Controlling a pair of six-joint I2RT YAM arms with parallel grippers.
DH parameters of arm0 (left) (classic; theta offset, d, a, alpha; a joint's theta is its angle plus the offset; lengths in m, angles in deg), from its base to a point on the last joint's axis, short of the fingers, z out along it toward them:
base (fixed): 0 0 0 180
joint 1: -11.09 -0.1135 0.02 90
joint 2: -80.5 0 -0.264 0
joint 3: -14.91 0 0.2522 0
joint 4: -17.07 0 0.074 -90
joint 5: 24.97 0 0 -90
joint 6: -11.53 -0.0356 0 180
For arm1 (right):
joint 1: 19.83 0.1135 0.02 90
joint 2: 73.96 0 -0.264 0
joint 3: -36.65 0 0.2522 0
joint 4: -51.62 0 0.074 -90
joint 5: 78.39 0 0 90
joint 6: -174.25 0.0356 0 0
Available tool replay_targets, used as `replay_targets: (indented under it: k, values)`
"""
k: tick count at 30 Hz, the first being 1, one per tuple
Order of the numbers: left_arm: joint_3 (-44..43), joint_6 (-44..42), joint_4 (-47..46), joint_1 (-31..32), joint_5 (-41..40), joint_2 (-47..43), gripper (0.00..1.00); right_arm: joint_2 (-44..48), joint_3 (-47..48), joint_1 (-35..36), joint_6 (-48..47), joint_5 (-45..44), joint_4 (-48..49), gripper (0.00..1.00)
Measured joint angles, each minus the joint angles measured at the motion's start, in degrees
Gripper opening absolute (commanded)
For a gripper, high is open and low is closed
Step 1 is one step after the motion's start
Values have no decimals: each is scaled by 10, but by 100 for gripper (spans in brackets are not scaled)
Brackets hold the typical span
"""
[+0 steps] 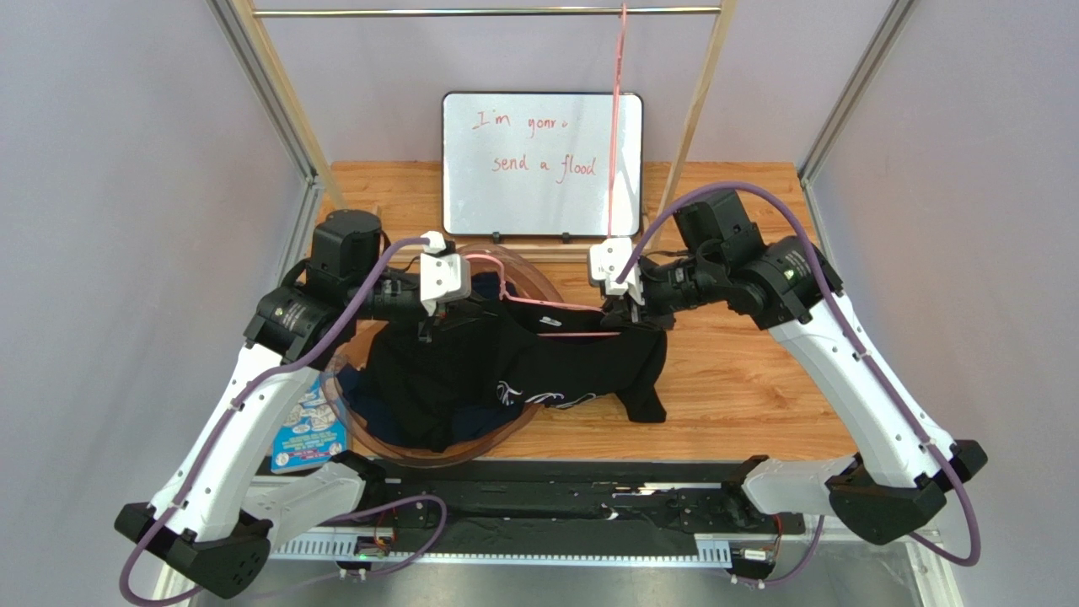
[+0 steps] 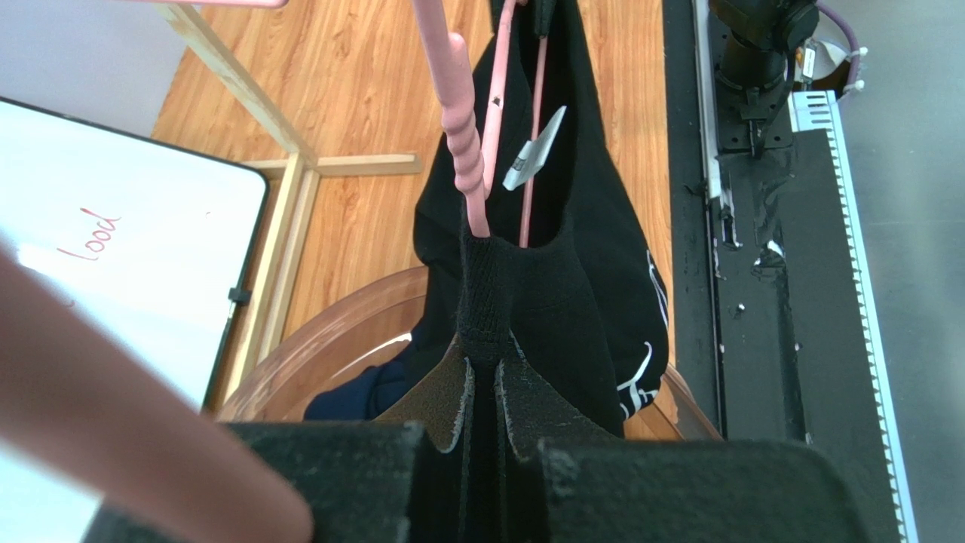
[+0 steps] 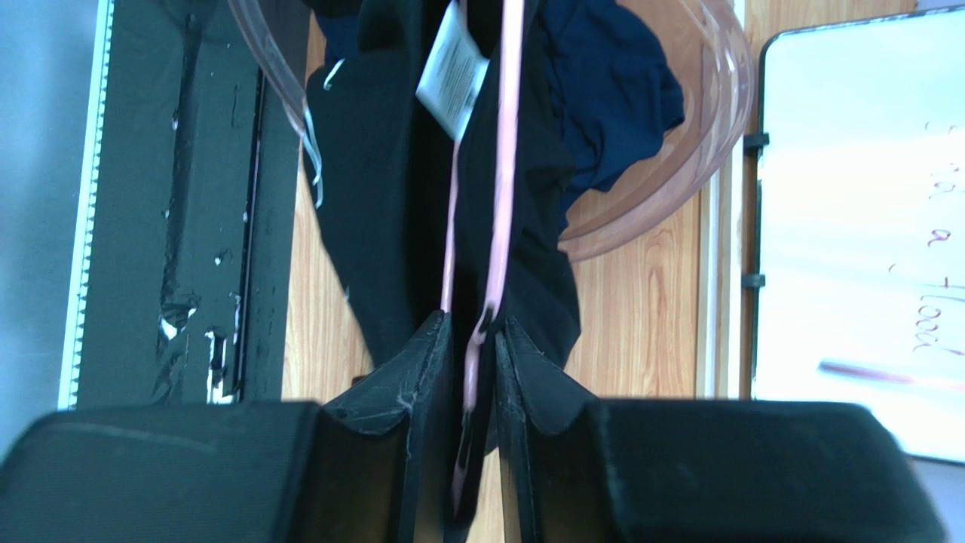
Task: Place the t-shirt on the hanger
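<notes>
The black t-shirt (image 1: 557, 367) with a white script print is held up between both grippers over the wooden table, its hem trailing on the wood. The pink wire hanger (image 1: 557, 307) runs inside its neck. My left gripper (image 1: 437, 301) is shut on the ribbed collar; the left wrist view shows my gripper (image 2: 496, 362), the shirt (image 2: 589, 260) and the hanger's hook (image 2: 459, 136) sticking out of the neck. My right gripper (image 1: 633, 297) is shut on the hanger wire together with shirt cloth; the right wrist view shows my gripper (image 3: 470, 328), the hanger (image 3: 504, 170), the shirt (image 3: 385, 170) and its white label.
A clear brown basin (image 1: 418, 453) under the left gripper holds a navy garment (image 2: 351, 390). A second pink hanger (image 1: 617, 114) hangs from the top rail in front of a whiteboard (image 1: 542, 165). A printed leaflet (image 1: 308, 430) lies at the left. A black strip (image 1: 545, 487) lines the near edge.
</notes>
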Motion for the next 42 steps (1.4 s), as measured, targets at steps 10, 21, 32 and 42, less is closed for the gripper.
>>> replay_targets:
  k: [10, 21, 32, 42]
  values:
    - [-4, 1, 0, 3, -1, 17, 0, -59, 57, 17, 39, 5, 22, 65]
    - [-4, -1, 0, -5, -4, 17, 0, 45, 14, -24, 59, -38, -31, 100]
    - [-7, -15, 17, -7, 15, 21, 0, 56, -49, -83, 10, -59, -71, 56]
    - [-7, -15, 20, -7, 19, 21, 0, 1, -42, -83, -3, -28, -73, 29]
